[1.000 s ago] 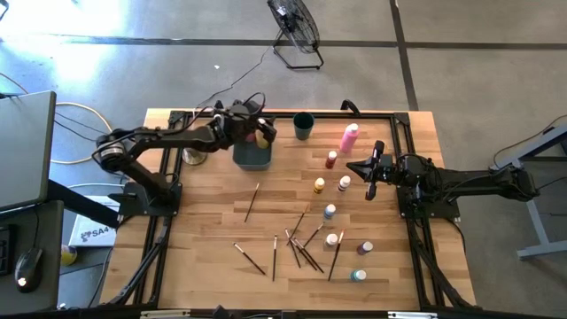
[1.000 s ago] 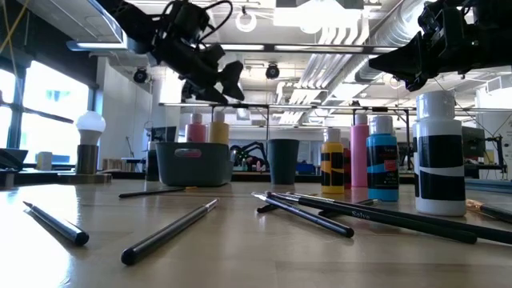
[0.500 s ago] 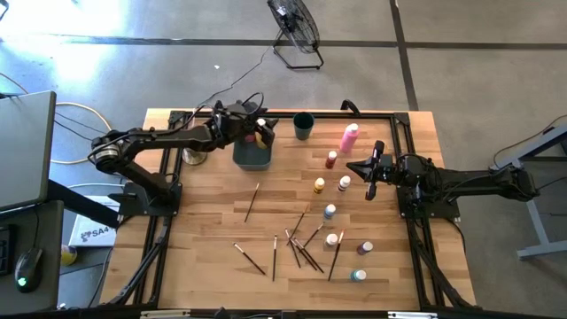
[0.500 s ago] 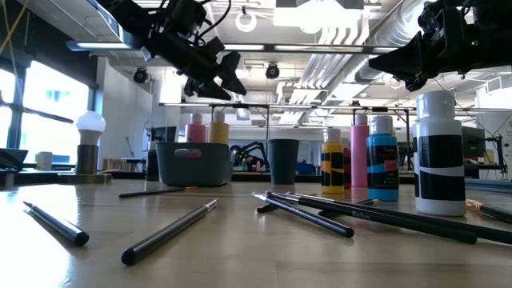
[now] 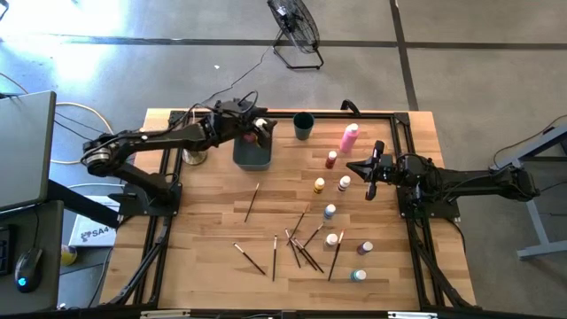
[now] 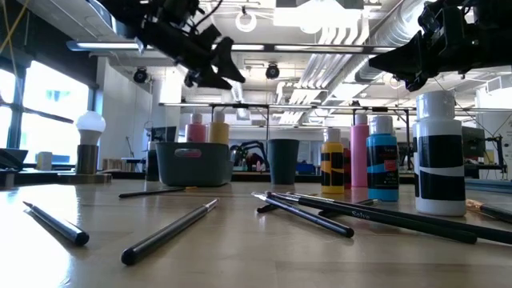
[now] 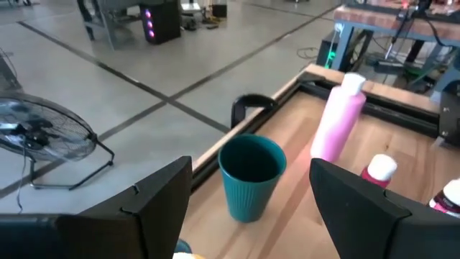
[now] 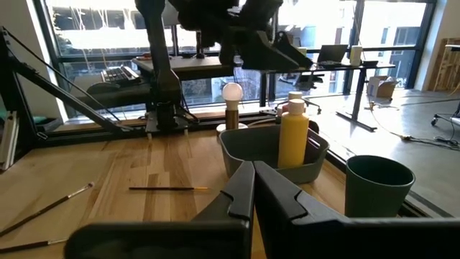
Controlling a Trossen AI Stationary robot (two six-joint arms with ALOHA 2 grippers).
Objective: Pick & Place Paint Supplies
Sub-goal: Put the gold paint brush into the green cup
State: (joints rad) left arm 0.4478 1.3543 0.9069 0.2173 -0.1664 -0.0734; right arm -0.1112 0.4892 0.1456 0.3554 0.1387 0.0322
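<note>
We've got the left hand point(image 5: 263, 127) hanging in the air over the grey bin point(image 5: 252, 155) at the back of the table point(image 5: 204, 221), fingers spread wide with nothing between them. The bin already has two tall squeeze bottles standing upright in it, a pink one point(image 6: 196, 128) and a yellow one point(image 6: 218, 126). Just past the bin sits a teal cup point(image 5: 303, 125), and off to the bin's other side there's a white knob on a round base point(image 6: 90, 144).

The right hand point(image 5: 369, 182) is on the far side, fingers pressed together and empty, hovering by the bottle cluster.

Still out on the table: one tall pink squeeze bottle point(image 5: 349, 137) standing upright near the back, then seven small white-capped paint bottles, which we count as red point(image 5: 331, 159), yellow point(image 5: 319, 185), a white one point(image 5: 344, 183), a blue one point(image 5: 330, 211), another by the brushes point(image 5: 332, 239), a purple one point(image 5: 365, 248) and a teal one point(image 5: 357, 276).

Paintbrushes point(image 5: 301, 245) lie flat in the middle, roughly eight, but they overlap so we can't be sure. One loner point(image 5: 252, 201) points diagonally toward the bin; most of the rest run front-to-back-ish.
</note>
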